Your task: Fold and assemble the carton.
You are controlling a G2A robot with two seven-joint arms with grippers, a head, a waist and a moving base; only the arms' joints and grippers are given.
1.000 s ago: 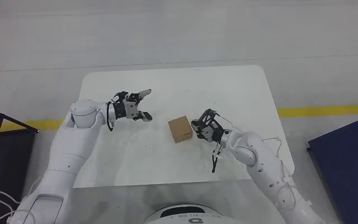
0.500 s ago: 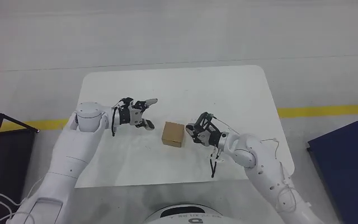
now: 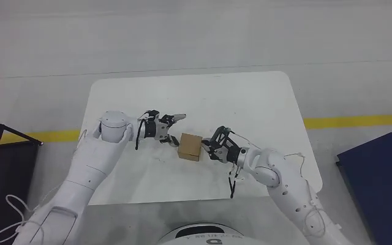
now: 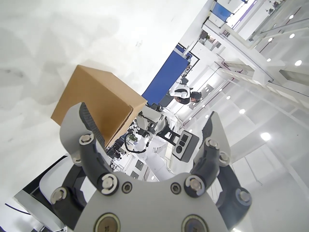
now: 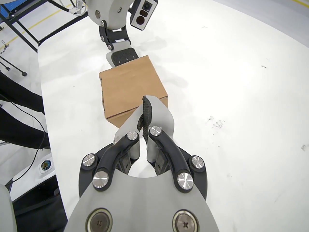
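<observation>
Brace from the carton's (image 5: pixel 132 85) right side with the right gripper (image 5: pixel 146 102), clenched on nothing, tips at the top edge and probably touching, though hard to confirm. Treat the carton, resting closed-looking on the table (image 3: pixel 257 98) between both grippers, as light and apt to slide; push low and square, never at a corner. On the carton's left side, use the left gripper (image 4: pixel 147 112), spread wide, one pad (image 5: pixel 123 57) against the upper left edge: press down and inward there, matching the right gripper's force to avoid skew or tipping.
</observation>
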